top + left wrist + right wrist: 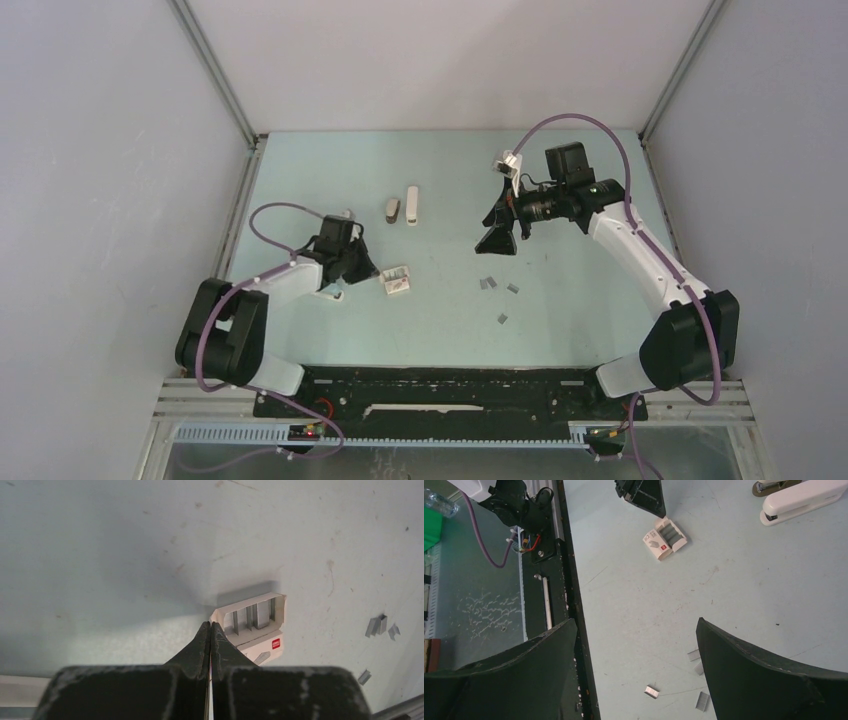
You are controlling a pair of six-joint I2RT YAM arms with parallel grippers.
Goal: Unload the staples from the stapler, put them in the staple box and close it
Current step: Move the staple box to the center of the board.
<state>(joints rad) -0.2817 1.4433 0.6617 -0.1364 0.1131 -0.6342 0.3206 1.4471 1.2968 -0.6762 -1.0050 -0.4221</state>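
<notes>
Staples (490, 283) lay loose, stapler (393, 210) parked well apart
Left gripper (210, 625) sat shut on the edge of the staple box (260, 640); right gripper (636, 622) hung wide open, empty, apparently done

I see the stapler (393, 209) lying flat on the tabletop (450, 330), left of the middle and toward the far side; it is small and dull grey-beige on top, its long axis running from the near edge toward the far one; whether it is fully closed I cannot tell; the staples (487, 283) lie loose as a few short grey metal strips, scattered right of the middle, apart from one another and well apart from the stapler.
</notes>
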